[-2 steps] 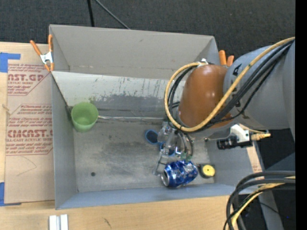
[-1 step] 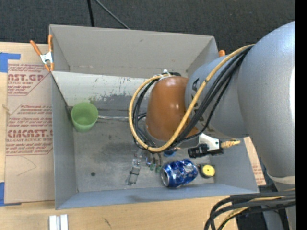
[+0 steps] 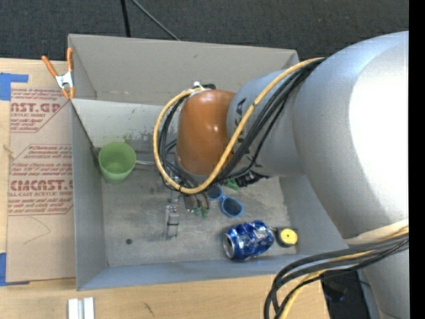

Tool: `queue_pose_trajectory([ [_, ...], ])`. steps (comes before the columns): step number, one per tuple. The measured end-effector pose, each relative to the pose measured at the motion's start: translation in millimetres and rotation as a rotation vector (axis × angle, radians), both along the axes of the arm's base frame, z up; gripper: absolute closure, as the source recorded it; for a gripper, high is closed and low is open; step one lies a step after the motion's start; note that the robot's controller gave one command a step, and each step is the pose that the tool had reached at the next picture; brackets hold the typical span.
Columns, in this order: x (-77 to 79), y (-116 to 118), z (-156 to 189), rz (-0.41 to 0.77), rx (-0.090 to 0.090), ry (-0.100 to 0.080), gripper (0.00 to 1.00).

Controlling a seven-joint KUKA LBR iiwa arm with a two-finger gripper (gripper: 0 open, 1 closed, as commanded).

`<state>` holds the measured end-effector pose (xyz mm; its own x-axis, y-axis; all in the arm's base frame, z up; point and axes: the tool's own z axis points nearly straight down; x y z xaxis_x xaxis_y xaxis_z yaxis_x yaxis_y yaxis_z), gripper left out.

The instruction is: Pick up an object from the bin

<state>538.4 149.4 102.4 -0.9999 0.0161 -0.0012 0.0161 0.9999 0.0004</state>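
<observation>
1. Arm (image 3: 345,145): it enters from the right. Its broad grey body covers the right side and far right corner of the bin (image 3: 133,244), and it slants down and leftward into the bin.
2. Wrist: it ends in a rounded orange cover (image 3: 202,138), which sits above the middle of the bin, toward the back wall. Yellow and black cables (image 3: 159,135) loop round the cover's left side and run back along the arm.
3. Gripper (image 3: 172,222): a slim metal part shows below and left of the orange cover. It points down at bare bin floor, a little left of centre. Whether it is spread or closed cannot be told from this angle.
4. Nearest thing: a blue ring-shaped piece (image 3: 230,207) lies on the floor to the right of the gripper, at the lower edge of the wrist. It is apart from the gripper and partly hidden by the wrist.
5. Crushed blue can (image 3: 249,240): it lies on its side near the front wall, right of centre, in front of the blue ring-shaped piece.
6. Small yellow round thing (image 3: 287,236): it is just beside the can's right end. Its kind cannot be told.
7. Green cup (image 3: 117,161): it stands upright with its mouth up, by the left wall and well apart from the gripper.
</observation>
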Motion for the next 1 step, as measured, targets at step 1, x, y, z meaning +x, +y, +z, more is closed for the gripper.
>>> queue_pose_trajectory([
  [1, -55.5, -97.4, 27.6, 0.065, -0.004, 0.004, 0.0],
])
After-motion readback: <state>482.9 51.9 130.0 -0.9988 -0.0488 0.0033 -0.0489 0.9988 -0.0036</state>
